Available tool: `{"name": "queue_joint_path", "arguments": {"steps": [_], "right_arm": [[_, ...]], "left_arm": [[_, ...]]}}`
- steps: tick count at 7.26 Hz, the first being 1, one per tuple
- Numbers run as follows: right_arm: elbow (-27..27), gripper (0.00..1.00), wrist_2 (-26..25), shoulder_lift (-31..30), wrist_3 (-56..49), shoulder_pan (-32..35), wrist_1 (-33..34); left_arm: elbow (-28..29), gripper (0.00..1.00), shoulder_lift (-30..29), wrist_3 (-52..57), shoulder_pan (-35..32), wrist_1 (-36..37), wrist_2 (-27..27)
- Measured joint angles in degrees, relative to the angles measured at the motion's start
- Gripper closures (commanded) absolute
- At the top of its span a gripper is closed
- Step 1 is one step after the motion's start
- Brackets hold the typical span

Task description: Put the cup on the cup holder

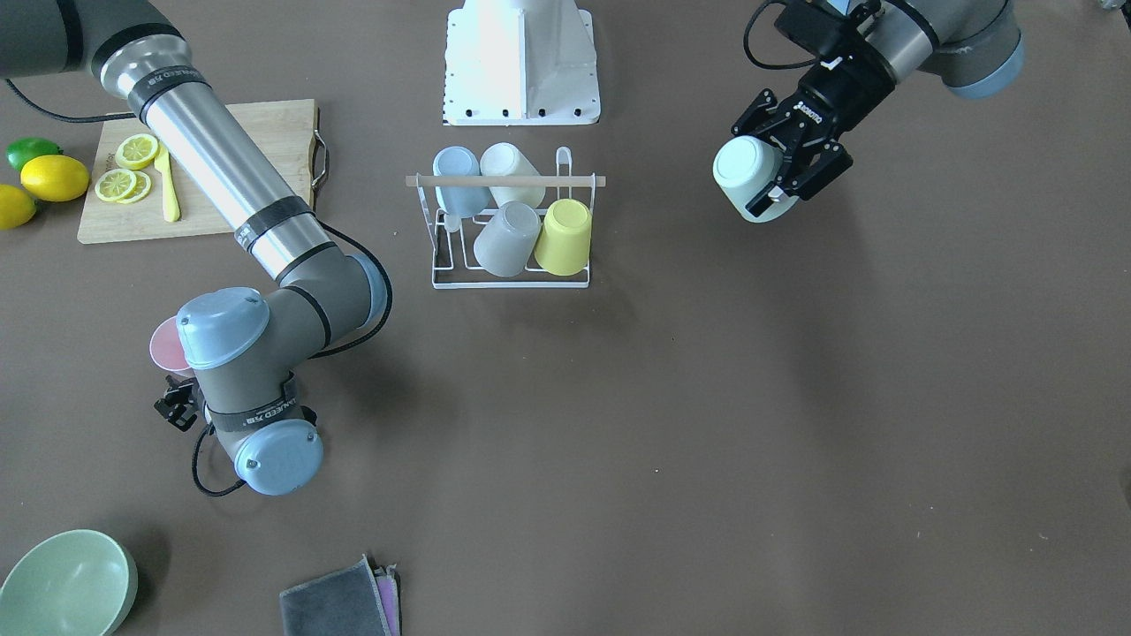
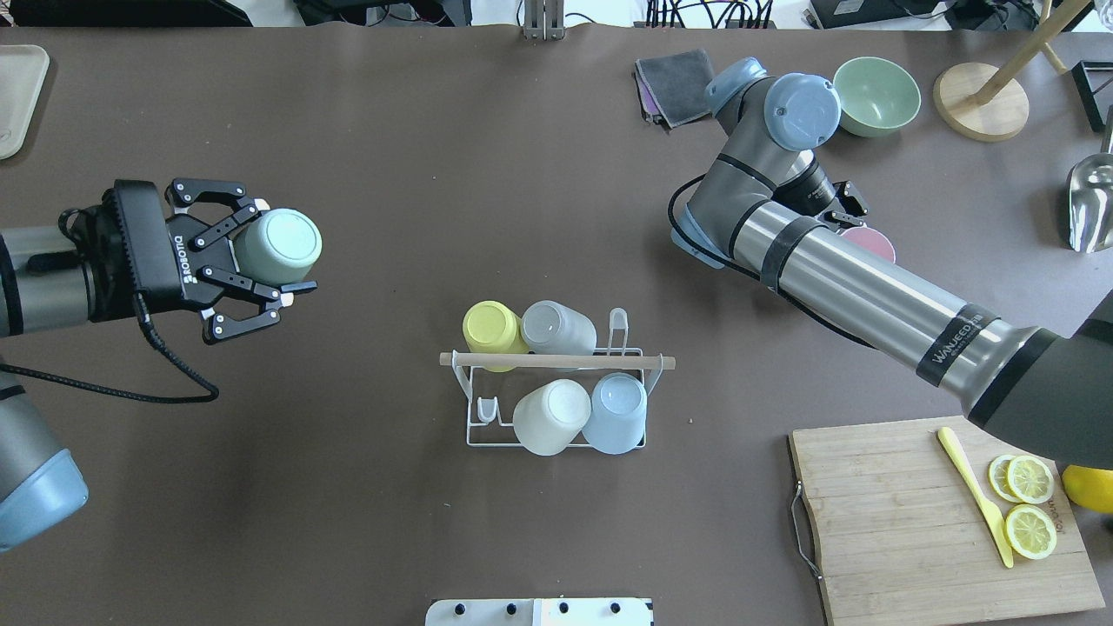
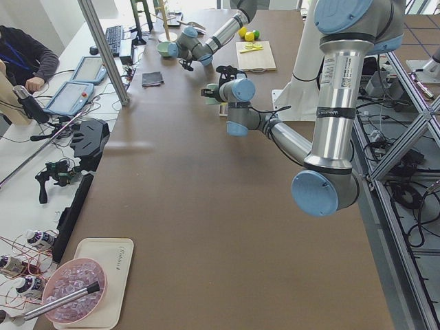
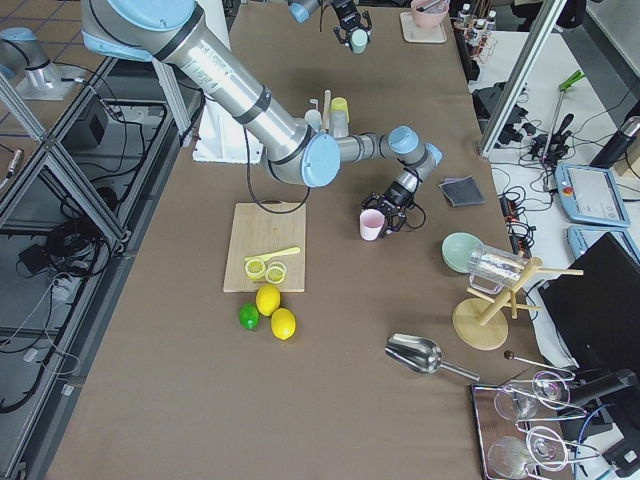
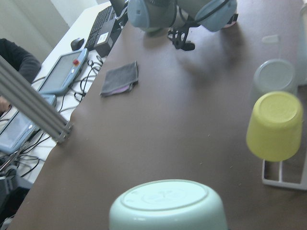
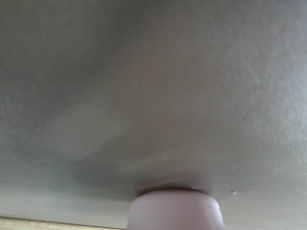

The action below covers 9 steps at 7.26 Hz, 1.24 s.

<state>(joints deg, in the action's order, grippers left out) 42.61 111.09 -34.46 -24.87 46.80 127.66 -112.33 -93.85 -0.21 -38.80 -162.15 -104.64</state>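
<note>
The left hand (image 2: 276, 247) is clamped on a mint cup (image 1: 747, 173), held above the counter (image 2: 435, 174) at the overhead view's left, well apart from the holder (image 2: 556, 360) at centre, which carries four cups (image 2: 491, 326). The right hand (image 4: 391, 217) sits at a pink cup (image 4: 371, 225), upper right; I cannot tell whether it grips.

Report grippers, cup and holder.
Left gripper shut on mint cup, aloft. Right gripper at pink cup, grip unclear. Cup holder carries four cups, two prongs free. Approach unobstructed.
</note>
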Motion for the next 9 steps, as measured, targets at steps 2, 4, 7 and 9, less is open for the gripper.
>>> {"name": "queue_joint_path", "arguments": {"steps": [2,4,7,9], "right_arm": [[-0.3,0.1,0.1,0.1,0.0,-0.2,0.1],[-0.5,0.22,-0.1,0.1,0.0,-0.4,0.1],[-0.1,0.3,-0.3,0.1,0.0,-0.5,0.3],[4.7,0.3,-0.4,-1.6,0.0,-0.4,1.6]], "left_arm": [[2.6,1.0,0.6,-6.9,4.7,-18.1,-0.1],[6.9,1.0,-3.7,-9.2,7.9,-28.8,0.0],[18.3,1.0,-14.6,-12.8,11.8,-34.9,0.3],[21.7,1.0,-18.0,-13.2,13.8,-35.2,0.4]]}}
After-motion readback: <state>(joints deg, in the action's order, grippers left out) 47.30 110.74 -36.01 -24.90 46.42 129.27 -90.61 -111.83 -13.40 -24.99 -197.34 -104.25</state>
